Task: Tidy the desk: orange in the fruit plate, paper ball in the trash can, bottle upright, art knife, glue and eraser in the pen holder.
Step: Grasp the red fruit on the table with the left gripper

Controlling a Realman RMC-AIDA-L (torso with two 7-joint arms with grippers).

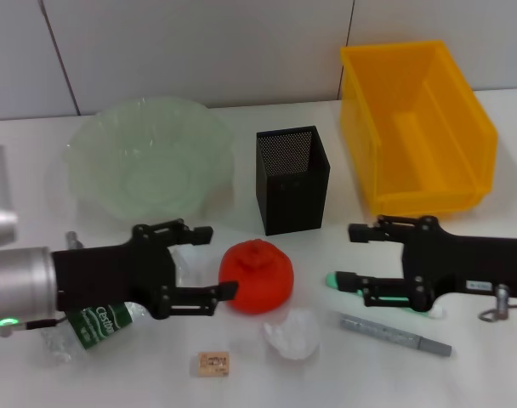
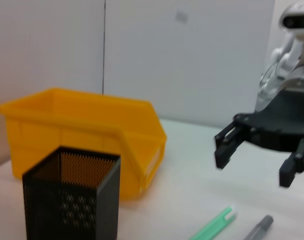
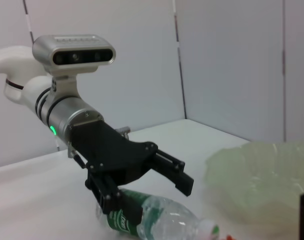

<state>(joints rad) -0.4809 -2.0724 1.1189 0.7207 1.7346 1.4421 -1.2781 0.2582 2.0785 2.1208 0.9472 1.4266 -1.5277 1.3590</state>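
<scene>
Your left gripper [image 1: 206, 260] hovers with its jaws spread wide just above the lying bottle [image 1: 105, 323], whose green label reads roughly "Cestbon"; the orange [image 1: 257, 275] sits just beside its fingertips. Behind lie the pale green fruit plate [image 1: 148, 157], the black mesh pen holder [image 1: 292, 178] and the yellow bin [image 1: 420, 123]. In front you see the eraser [image 1: 213, 364] and the paper ball [image 1: 292, 333]. Your right gripper [image 1: 347, 255] is also open, over the green glue stick [image 1: 386, 296], with the grey art knife [image 1: 394, 333] nearby. Everything rests on a white table [image 1: 114, 382] against pale wall panels.
</scene>
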